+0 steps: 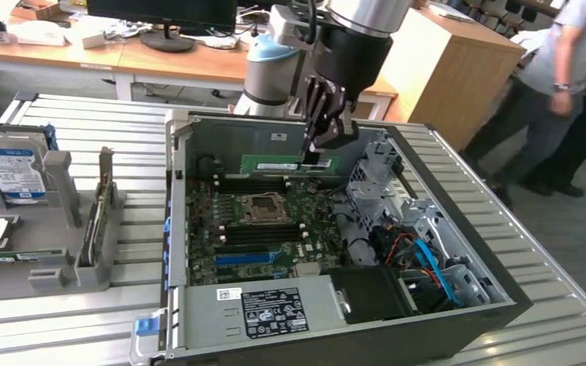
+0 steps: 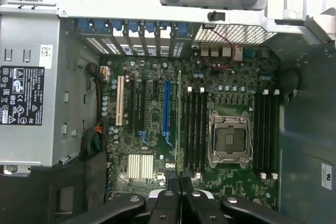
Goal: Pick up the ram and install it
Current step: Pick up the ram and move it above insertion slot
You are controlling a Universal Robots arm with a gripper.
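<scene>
The ram (image 1: 284,165) is a long thin green board, held level in the air inside the open computer case (image 1: 497,293), above the motherboard (image 1: 262,229). My gripper (image 1: 317,158) is shut on the ram a little to the right of its middle in the exterior view. In the wrist view the ram (image 2: 179,124) shows edge-on as a thin green line running out from my gripper (image 2: 179,181). It lies beside the bank of black memory slots (image 2: 194,129), between them and the long blue slot (image 2: 167,108).
The CPU socket (image 2: 229,140) sits between two banks of black slots. A power supply (image 1: 272,309) fills the case's near end, with drive cages and cables (image 1: 426,252) at the exterior view's right. A hard drive (image 1: 13,171) stands in a grey holder at its left. A person (image 1: 568,76) stands at the far right.
</scene>
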